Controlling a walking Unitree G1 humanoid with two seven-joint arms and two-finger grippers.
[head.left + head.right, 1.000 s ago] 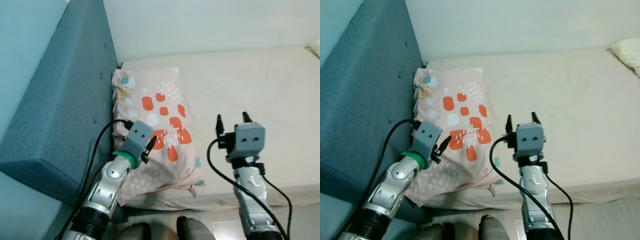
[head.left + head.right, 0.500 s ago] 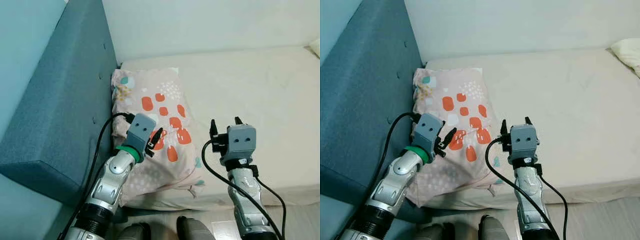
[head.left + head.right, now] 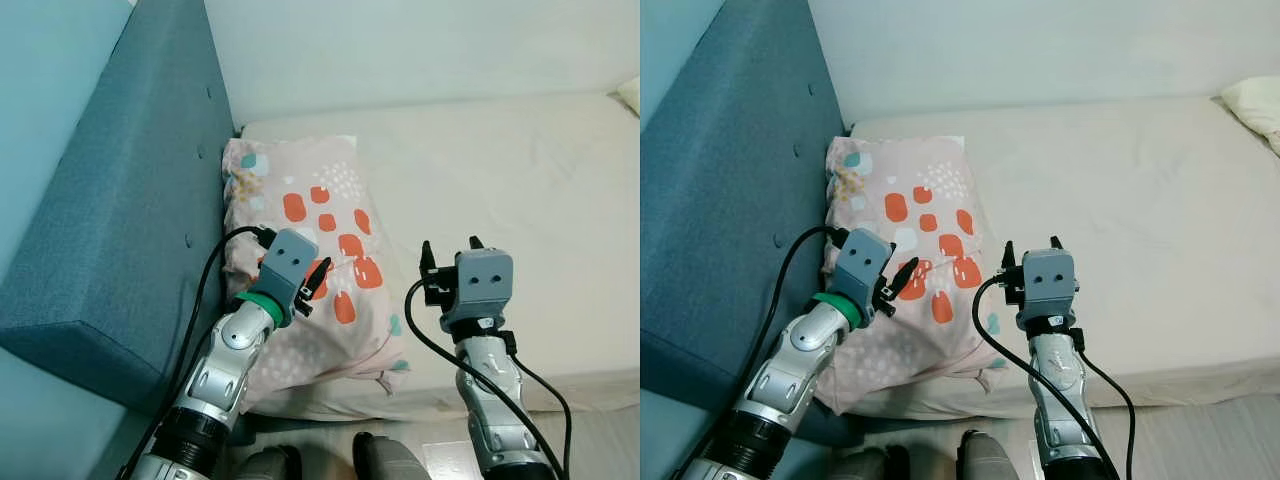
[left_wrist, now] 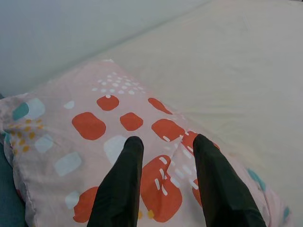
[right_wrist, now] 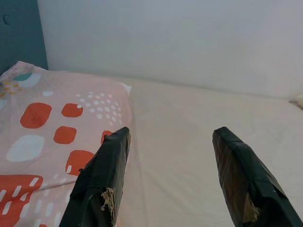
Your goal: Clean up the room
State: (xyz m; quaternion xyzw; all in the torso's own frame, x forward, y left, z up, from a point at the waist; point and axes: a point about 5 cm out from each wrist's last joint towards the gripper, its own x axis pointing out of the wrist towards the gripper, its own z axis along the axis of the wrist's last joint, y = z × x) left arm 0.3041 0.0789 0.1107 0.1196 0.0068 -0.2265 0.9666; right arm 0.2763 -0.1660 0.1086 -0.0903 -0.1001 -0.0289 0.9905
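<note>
A pink pillow (image 3: 305, 240) with orange, white and teal patches lies on the cream mattress (image 3: 520, 180), against the blue headboard. My left gripper (image 3: 318, 282) hovers over the pillow's near half with its two fingers (image 4: 124, 184) open and nothing between them. My right gripper (image 3: 447, 250) is open too, above the mattress just right of the pillow's right edge (image 5: 124, 90), with bare sheet between its fingers (image 5: 102, 184).
The padded blue headboard (image 3: 130, 200) runs along the left. A white wall (image 3: 1040, 45) stands behind the bed. Another cream pillow's corner (image 3: 1255, 105) shows at the far right. The mattress's near edge (image 3: 560, 385) lies below my arms, with my feet (image 3: 370, 462) on the floor.
The left gripper has crept rightward and forward over the pillow. The right gripper moved left toward the pillow's edge between 1.0 s and 0.5 s ago, then held still.
</note>
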